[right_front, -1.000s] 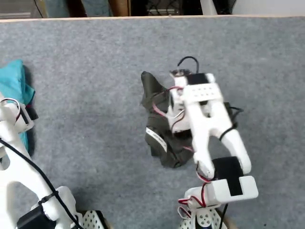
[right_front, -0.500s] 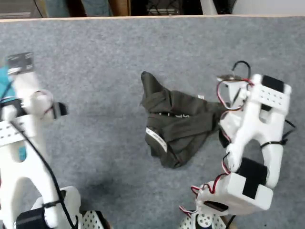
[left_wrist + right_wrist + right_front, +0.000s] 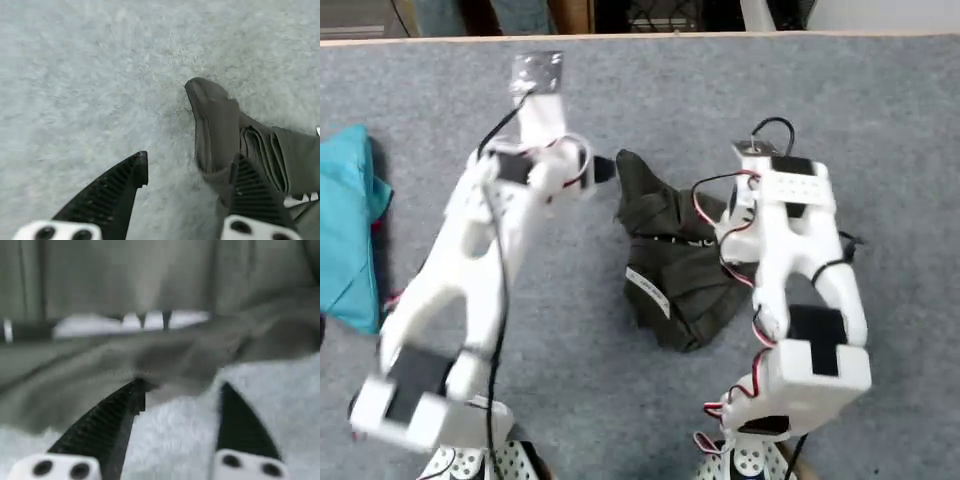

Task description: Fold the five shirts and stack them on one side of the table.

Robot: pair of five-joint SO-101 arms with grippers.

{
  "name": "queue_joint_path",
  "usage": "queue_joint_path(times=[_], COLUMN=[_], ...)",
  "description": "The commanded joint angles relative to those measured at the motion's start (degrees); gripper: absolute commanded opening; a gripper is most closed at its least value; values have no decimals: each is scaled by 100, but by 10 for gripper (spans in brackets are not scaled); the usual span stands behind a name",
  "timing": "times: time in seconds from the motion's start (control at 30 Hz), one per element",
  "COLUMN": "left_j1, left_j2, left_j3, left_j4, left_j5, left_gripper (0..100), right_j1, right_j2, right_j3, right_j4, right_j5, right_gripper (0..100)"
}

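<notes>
A dark olive shirt (image 3: 685,265) lies crumpled in the middle of the grey table (image 3: 820,110). My left gripper (image 3: 606,171) is at its far left corner, open. In the left wrist view the left gripper (image 3: 190,167) straddles bare table beside that pointed shirt corner (image 3: 212,117), with one finger (image 3: 252,187) over the cloth. My right gripper (image 3: 730,215) is at the shirt's right edge. The right wrist view has the right gripper (image 3: 180,392) open low over the table, its tips at the hem of the shirt (image 3: 150,295).
A teal shirt (image 3: 348,225) lies bunched at the table's left edge. The table's far edge (image 3: 640,38) runs along the back. Open grey surface lies behind the olive shirt and to the far right.
The left arm has swung from the left edge across to the olive shirt's far left corner. The right arm pulled away to the right, then came back to the shirt's right edge.
</notes>
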Motion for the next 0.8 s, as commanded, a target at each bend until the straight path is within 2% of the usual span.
queue_joint_path(times=[0.0, 0.13, 0.4, 0.57, 0.63, 0.77], left_j1=[224, 611, 1657, 2229, 2352, 2334], left_j2=[1090, 2224, 3771, 4782, 5240, 5943], left_j3=[-1604, -2774, -4822, -5771, -6044, -6826], left_j4=[466, 747, 1046, 1055, 1055, 1055], left_j5=[308, 316, 316, 299, 281, 281], left_gripper=[277, 277, 277, 277, 243, 70], right_j1=[53, 668, 2040, 2971, 3411, 4114], right_j2=[207, 119, -1059, -1446, -1455, -1455], right_j3=[31, 31, 40, 22, 4, 4], right_j4=[-264, 18, 668, 703, 677, 440], right_j5=[9, 158, 1688, 2462, 2760, 3244], right_gripper=[51, 46, 23, 22, 22, 22])
